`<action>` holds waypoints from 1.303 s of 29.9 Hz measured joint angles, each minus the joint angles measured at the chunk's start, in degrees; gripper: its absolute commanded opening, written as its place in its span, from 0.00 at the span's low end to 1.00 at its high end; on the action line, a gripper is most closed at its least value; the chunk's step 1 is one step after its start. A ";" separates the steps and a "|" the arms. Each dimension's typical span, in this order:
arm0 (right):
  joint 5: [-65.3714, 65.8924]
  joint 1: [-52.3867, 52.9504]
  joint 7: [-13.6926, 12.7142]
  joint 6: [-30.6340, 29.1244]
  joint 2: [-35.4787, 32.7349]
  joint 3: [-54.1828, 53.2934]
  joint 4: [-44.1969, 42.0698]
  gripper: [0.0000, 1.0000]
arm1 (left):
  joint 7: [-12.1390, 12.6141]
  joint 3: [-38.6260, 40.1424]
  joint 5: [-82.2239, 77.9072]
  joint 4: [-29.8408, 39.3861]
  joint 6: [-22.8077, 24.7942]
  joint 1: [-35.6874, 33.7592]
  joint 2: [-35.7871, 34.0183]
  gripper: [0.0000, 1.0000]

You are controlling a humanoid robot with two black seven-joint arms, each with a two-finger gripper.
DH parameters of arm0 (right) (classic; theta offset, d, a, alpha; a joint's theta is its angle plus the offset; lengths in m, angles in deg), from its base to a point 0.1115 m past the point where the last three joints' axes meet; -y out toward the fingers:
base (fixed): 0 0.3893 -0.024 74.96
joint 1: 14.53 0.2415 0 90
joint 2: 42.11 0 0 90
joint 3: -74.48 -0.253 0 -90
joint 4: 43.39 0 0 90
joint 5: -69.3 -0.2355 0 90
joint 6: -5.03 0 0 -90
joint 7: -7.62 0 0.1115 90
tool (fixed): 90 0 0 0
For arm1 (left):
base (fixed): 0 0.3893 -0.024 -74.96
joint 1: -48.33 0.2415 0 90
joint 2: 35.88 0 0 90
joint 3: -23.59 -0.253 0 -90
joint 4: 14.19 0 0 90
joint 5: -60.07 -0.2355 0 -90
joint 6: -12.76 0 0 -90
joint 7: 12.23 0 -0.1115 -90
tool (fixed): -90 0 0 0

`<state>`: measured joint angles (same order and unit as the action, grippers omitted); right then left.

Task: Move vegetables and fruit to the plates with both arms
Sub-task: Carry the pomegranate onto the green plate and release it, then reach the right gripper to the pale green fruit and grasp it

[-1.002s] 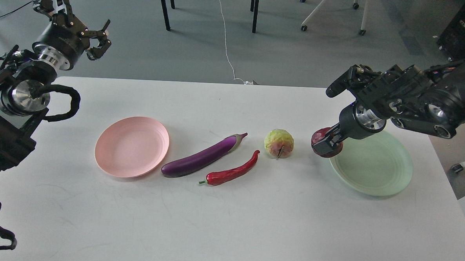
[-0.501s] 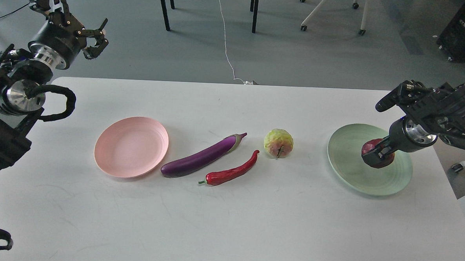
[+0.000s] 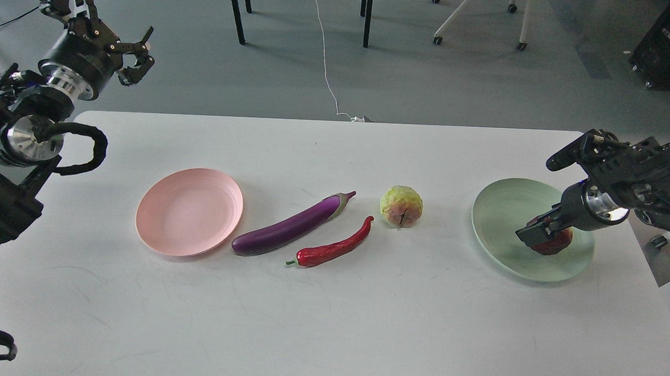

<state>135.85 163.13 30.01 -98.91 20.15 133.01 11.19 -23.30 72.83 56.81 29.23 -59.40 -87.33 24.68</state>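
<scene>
Pomegranate [image 3: 553, 241] sits low over the pale green plate [image 3: 503, 218] near the table's right edge, with the right gripper [image 3: 543, 235] opening around it. From here it is hard to say whether the fruit already rests on the plate or hangs just above it. By my reckoning that makes one transfer nearly finished, with the release already under way.

Three items are left. The bumpy yellow-green fruit [image 3: 401, 207] lies mid-table, and just left of it the purple eggplant [image 3: 291, 226] and the red chili pepper [image 3: 335, 249] lie side by side, close but apparently not touching. The pale pink plate [image 3: 189, 211], toward the left edge, is empty.

The left gripper [image 3: 127, 54] hangs beyond the far left corner, fingers spread and holding nothing.

Count: two fruits, two vegetables, two plates, two arms on one white table [image 3: 329, 323].
</scene>
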 measured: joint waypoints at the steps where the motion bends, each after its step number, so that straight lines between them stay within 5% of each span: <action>1: -0.06 0.62 0.00 -0.06 0.00 -0.50 0.17 0.98 | 0.00 0.02 0.00 0.00 0.00 0.00 0.00 0.98; 7: -2.15 5.75 -0.01 -1.44 2.36 -5.36 0.33 0.98 | 0.04 0.03 0.00 -0.01 0.00 -0.03 -0.10 0.98; 20: -19.21 5.12 0.02 -1.60 21.45 -6.39 -4.58 0.98 | 0.08 -0.42 0.00 -0.01 0.16 -0.05 -0.92 0.98; 39: -19.34 -0.92 -0.12 -1.70 27.71 -1.81 -14.56 0.97 | 0.08 -0.64 -0.08 -0.09 0.69 0.60 -1.07 0.98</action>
<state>116.51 162.22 29.89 -100.61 47.87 131.21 -3.38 -23.21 72.19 56.73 29.14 -58.71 -86.73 23.61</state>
